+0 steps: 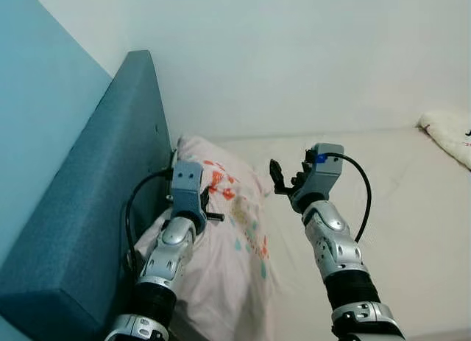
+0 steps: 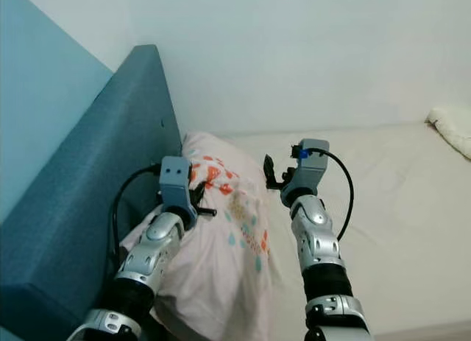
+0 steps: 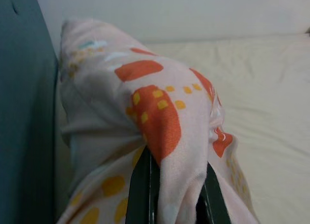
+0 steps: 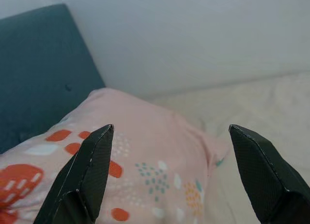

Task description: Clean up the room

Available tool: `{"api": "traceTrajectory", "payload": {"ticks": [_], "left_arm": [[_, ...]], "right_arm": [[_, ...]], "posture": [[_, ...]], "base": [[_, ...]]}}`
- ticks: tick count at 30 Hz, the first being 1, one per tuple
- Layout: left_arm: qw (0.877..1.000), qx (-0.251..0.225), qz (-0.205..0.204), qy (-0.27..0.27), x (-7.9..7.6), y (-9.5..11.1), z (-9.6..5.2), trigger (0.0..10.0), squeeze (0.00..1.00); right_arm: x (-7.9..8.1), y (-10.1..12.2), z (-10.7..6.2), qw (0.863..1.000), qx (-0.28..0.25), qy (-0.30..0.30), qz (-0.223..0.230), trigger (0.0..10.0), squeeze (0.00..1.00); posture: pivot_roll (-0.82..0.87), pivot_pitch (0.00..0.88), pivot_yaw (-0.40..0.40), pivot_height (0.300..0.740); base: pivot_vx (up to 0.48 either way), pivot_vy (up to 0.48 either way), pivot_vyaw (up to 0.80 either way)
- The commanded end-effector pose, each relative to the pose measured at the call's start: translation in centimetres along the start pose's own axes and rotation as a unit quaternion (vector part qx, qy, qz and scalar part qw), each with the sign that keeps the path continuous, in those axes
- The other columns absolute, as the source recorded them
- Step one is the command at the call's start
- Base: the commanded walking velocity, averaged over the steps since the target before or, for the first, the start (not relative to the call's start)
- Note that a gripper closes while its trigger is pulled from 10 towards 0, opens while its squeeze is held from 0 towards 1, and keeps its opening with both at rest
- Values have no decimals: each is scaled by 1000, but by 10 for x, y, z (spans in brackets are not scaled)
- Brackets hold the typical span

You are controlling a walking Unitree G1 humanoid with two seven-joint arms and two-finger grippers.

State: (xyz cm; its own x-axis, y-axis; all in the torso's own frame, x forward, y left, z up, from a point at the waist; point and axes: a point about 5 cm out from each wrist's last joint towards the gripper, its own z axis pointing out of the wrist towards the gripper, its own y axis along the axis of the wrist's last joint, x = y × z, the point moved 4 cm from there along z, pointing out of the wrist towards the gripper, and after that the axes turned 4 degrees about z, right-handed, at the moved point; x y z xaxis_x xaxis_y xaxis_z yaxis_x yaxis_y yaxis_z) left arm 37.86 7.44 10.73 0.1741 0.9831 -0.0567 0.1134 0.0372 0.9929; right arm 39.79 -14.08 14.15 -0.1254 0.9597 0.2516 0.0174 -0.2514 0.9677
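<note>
A fold of the pillow (image 3: 160, 122) is pinched in the left hand (image 3: 175, 195); the right hand (image 4: 172, 171) is spread wide, empty; the thin fold could be lost if tugged

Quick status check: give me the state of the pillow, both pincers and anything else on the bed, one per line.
Pillow: propped against the blue headboard, a fold of its cover pinched.
Left pincer: shut on the pillow's fabric.
Right pincer: open, hovering to the right of the pillow, holding nothing.
Bed sheet: cream, slightly wrinkled.
White bedding: bunched at the bed's far right edge.
</note>
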Motion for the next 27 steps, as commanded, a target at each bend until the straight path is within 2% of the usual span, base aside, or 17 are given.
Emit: {"api": "traceTrajectory", "payload": {"ticks": [1,5,9,12,13,16,17,18,19,21,22,24,25,26,27], "left_arm": [[1000,-21,-18,-7,-8,14,2,10000,0],[999,-11,-37,-6,-9,12,2,10000,0],[998,-12,-57,-15,-11,17,5,10000,0],[995,-25,-93,-8,-6,30,10,10000,0],[995,-25,-93,-8,-6,30,10,10000,0],[980,-55,-187,24,11,54,16,10000,0],[980,-55,-187,24,11,54,16,10000,0],[974,-67,-214,33,16,61,17,10000,0],[970,-79,-224,41,22,67,19,10000,0],[971,-91,-216,53,28,71,20,10000,0],[976,-98,-180,68,36,68,20,10000,0],[978,-59,-167,108,57,34,20,10000,0],[978,-59,-167,108,57,34,20,10000,0],[982,-36,-139,123,64,17,17,10000,0],[982,-36,-139,123,64,17,17,10000,0]], "right_arm": [[-4,-3,-1,1000,6,-5,4,10000,0],[-5,-2,-1,1000,5,-6,4,10000,0],[-5,-2,-1,1000,5,-6,5,10000,0],[-4,-4,-1,1000,6,-5,5,10000,0],[-4,-4,-1,1000,6,-5,5,10000,0],[-4,-4,-2,1000,6,-6,5,10000,0],[-4,-4,-2,1000,6,-6,5,10000,0],[-4,-4,-2,1000,5,-6,5,10000,0],[-5,-3,-2,1000,4,-7,4,10000,0],[-6,-2,-2,1000,3,-7,4,10000,0],[-6,-1,-3,1000,2,-8,3,10000,0],[-6,-1,-3,1000,1,-8,2,10000,0],[-6,-1,-3,1000,1,-8,2,10000,0],[-6,-1,-3,1000,1,-8,2,10000,0],[-6,-1,-3,1000,1,-8,2,10000,0]], "posture": [[-125,0,16,740],[-125,0,16,740],[-123,0,14,740],[-127,0,17,740],[-127,0,17,740],[-135,0,20,740],[-135,0,20,740],[-135,0,20,740],[-142,0,21,740],[-142,0,22,740],[-144,0,22,740],[-154,0,19,740],[-154,0,19,740],[-149,0,17,740],[-149,0,17,740]], "base": [[0,-480,0],[0,-442,0],[0,0,0],[0,0,0],[0,0,0],[0,0,0],[0,0,0],[0,0,0],[0,0,0],[0,0,0],[0,0,0],[0,0,0],[0,0,0],[0,0,0],[0,0,0]]}}
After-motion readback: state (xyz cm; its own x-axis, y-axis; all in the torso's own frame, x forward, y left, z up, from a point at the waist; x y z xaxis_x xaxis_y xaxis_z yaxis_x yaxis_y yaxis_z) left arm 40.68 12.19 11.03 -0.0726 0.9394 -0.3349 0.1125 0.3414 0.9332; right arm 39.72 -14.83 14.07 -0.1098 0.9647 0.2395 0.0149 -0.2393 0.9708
